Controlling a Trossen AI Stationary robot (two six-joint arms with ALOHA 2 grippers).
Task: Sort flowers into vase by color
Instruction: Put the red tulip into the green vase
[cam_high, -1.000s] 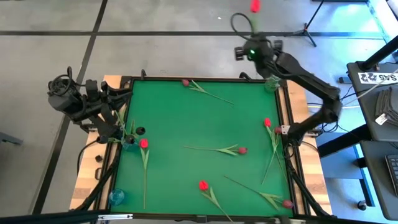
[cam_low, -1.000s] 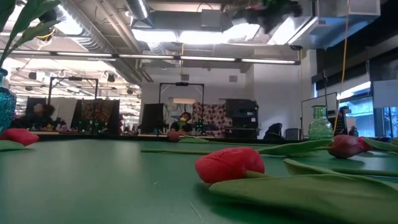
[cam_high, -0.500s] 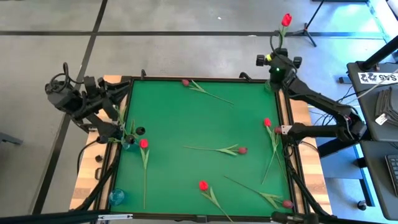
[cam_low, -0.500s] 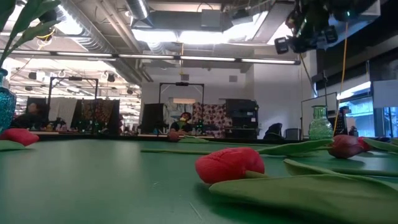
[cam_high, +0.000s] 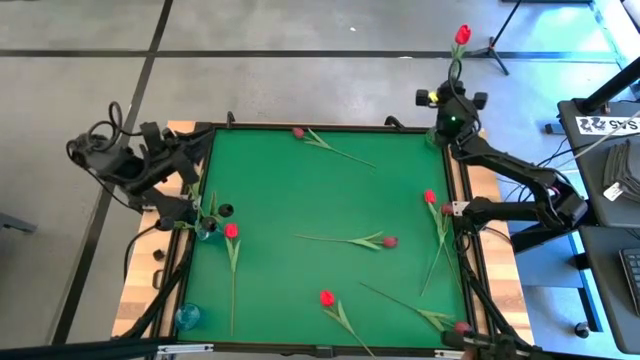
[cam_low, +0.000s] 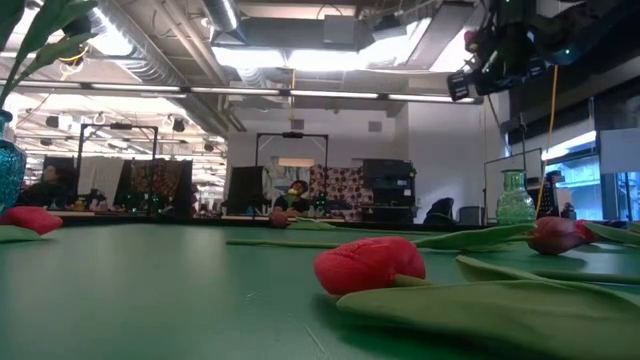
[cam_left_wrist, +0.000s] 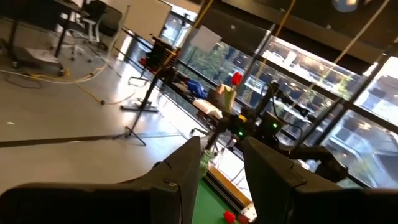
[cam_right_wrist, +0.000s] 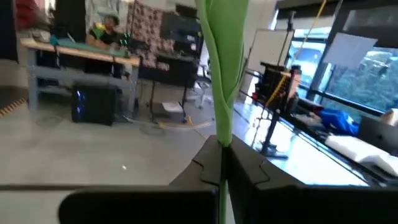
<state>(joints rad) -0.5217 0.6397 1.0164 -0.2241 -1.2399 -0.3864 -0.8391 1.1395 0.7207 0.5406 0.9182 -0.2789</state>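
My right gripper (cam_high: 452, 98), clamped on a red tulip (cam_high: 461, 34), has swung from left of the green vase (cam_high: 437, 135) to nearly over it, stem upright, so lowering comes next; left gripper (cam_high: 190, 190) idles half-open, empty.

One red tulip (cam_high: 461, 34) is standing upright past the bench's two o'clock corner, its green stem (cam_right_wrist: 222, 74) pinched by the right arm's jaws. Most other flowers (cam_high: 345, 241) are lying flat, scattered across the green mat from twelve round to eight o'clock.
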